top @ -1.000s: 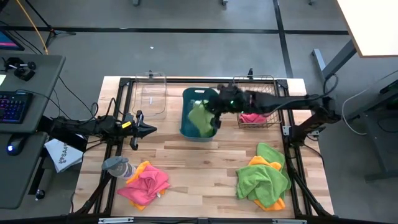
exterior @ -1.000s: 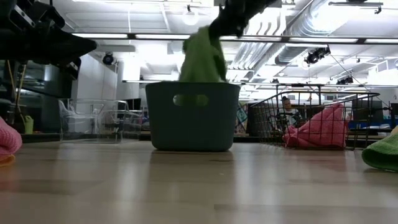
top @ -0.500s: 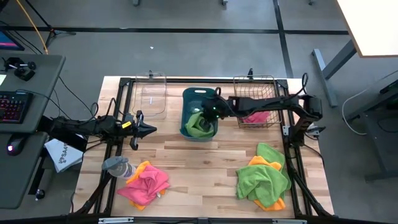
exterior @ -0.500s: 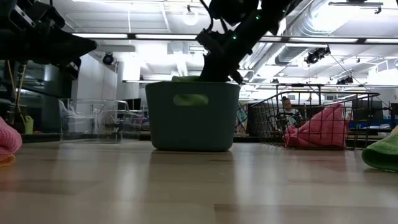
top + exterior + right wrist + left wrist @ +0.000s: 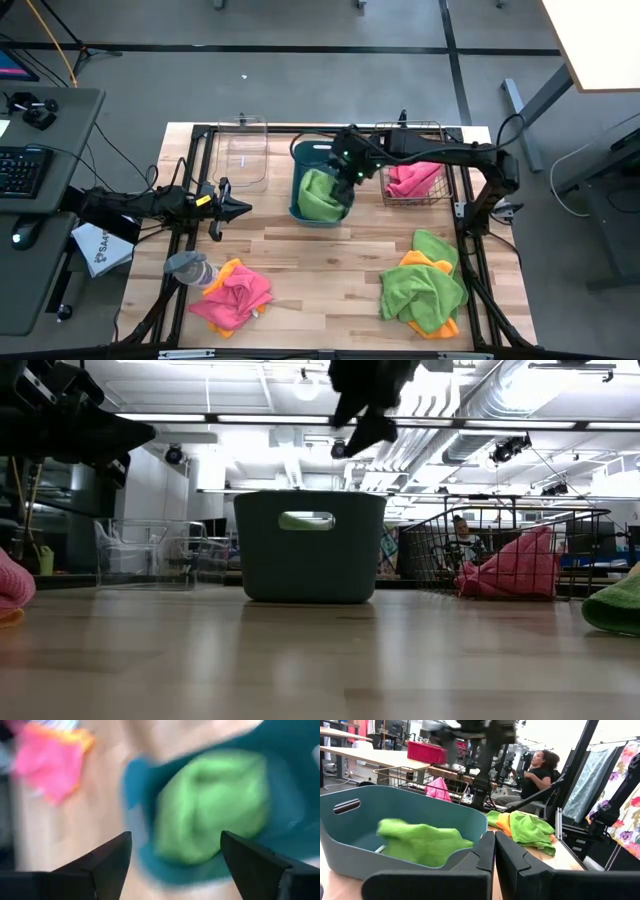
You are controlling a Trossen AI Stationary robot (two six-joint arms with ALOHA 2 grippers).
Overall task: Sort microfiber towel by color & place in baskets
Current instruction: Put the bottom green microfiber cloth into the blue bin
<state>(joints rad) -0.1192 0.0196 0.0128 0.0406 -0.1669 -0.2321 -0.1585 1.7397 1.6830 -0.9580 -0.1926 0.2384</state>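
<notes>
Hovering above the teal tub [image 5: 320, 183], the right gripper [image 5: 352, 163] stands with its fingers spread wide and nothing between them; the right wrist view shows both fingers [image 5: 102, 862] well apart, looking down into the tub. In the low view the same gripper [image 5: 362, 410] hangs clear above the tub's rim [image 5: 310, 498]. A green towel [image 5: 320, 193] lies crumpled inside the tub, and the left wrist view confirms it resting on the tub floor [image 5: 422, 840].

Right of the tub stands the wire basket [image 5: 412, 165], holding a pink towel [image 5: 412, 178] that leans against its side in the low view [image 5: 510, 565]. Left of the tub stands the clear bin [image 5: 243, 152]; nothing can be made out inside it. All three containers sit in a row along the far edge of the bench [image 5: 320, 270].

On the near right part of the bench lies a heap of green towels [image 5: 425, 285] with orange cloth [image 5: 412, 262] showing among and under them. On the near left lies a pink towel [image 5: 235, 295] with an orange edge [image 5: 228, 268] beside it and a spray bottle [image 5: 188, 266] just at its far left side.

The left gripper [image 5: 240, 208] waits over the left side of the bench, away from the towels, its fingers closed together with only a thin gap, as the left wrist view shows [image 5: 494, 862]. A person [image 5: 536, 770] sits in the room beyond the bench.
</notes>
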